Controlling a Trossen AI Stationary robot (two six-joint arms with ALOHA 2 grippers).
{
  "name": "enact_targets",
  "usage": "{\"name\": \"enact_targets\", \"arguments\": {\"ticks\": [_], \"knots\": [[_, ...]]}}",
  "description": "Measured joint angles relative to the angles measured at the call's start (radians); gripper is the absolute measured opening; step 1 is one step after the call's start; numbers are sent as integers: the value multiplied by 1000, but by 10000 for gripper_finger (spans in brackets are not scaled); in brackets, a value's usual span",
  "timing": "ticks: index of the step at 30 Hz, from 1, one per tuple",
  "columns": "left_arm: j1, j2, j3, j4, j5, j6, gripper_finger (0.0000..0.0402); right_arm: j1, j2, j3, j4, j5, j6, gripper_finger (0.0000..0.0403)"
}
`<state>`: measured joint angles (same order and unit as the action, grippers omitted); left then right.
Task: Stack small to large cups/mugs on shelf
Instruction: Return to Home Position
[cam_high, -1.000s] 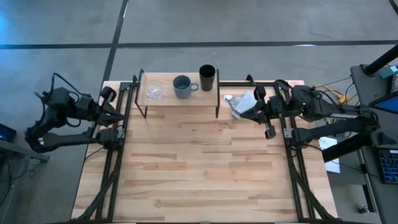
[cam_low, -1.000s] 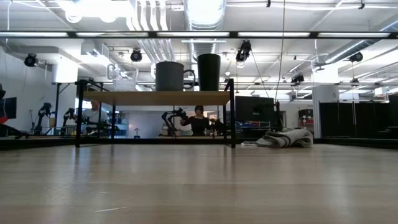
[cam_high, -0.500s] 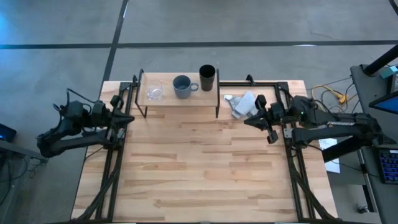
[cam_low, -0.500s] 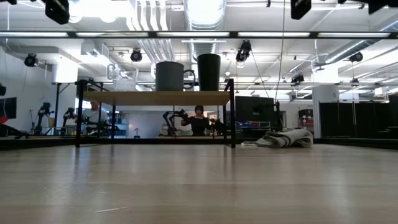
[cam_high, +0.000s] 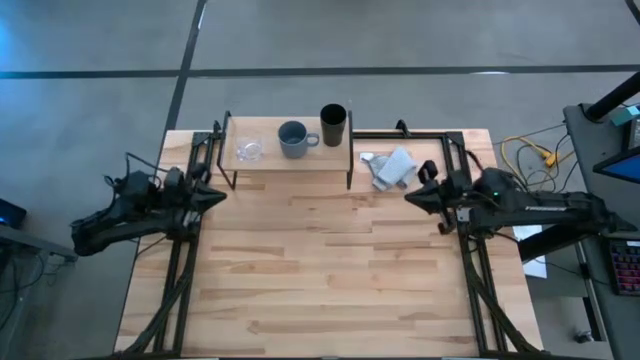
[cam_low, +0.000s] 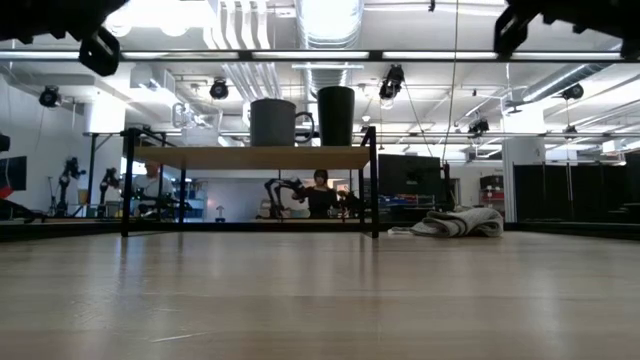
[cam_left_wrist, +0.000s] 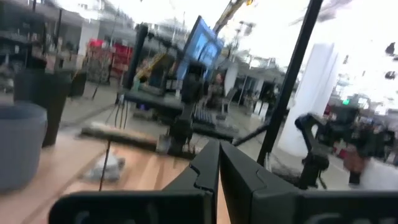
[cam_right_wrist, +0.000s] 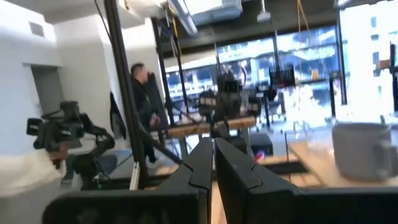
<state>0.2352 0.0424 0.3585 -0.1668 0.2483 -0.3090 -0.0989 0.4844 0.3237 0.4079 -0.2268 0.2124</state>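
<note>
The shelf (cam_high: 290, 160) stands at the table's far edge, left of centre. On it, from left to right, stand the small clear glass cup (cam_high: 249, 150), the blue-grey mug (cam_high: 293, 139) and the tall black cup (cam_high: 333, 125). The mug (cam_low: 272, 122) and the black cup (cam_low: 336, 116) also show in the low view. My left gripper (cam_high: 216, 196) is shut and empty at the table's left edge, near the shelf's left legs. My right gripper (cam_high: 411, 198) is shut and empty at the right, just near of the cloth. Its shut fingers show in the right wrist view (cam_right_wrist: 213, 163), as the left's do in the left wrist view (cam_left_wrist: 218, 167).
A light grey cloth (cam_high: 390, 167) lies crumpled on the table right of the shelf. Black frame rails run along the table's left (cam_high: 185, 250) and right (cam_high: 470, 260) edges. The wooden tabletop (cam_high: 320, 270) stretches from the shelf toward the near edge.
Both arms have swung toward the table's near edge. My left gripper has gone near and a little toward the right; my right gripper has gone near, away from the cloth. Both stay shut. The cups, the shelf and the cloth have kept still.
</note>
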Motion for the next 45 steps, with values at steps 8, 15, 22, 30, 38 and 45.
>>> {"name": "enact_targets", "arguments": {"ticks": [8, 15, 22, 30, 38, 45], "knots": [[0, -15, 6, -6, -3, 13, 0, 0, -190, 12, -252, 29, 36, 13], [0, -16, 5, 3, -4, 26, 0, 0, -290, 9, -365, 62, -2, 13], [0, -16, -6, 1, -6, 27, 0, 0, -403, -15, -485, 127, 18, 13], [0, -17, -13, 13, -92, 61, 0, 0, -481, -134, -415, 127, 49, 13], [0, -17, -111, 246, -101, 103, 0, 0, -470, -315, -89, 137, 86, 13], [0, -16, -227, 305, -101, -3, 0, 0, -470, -315, -107, 147, 117, 13]]}}
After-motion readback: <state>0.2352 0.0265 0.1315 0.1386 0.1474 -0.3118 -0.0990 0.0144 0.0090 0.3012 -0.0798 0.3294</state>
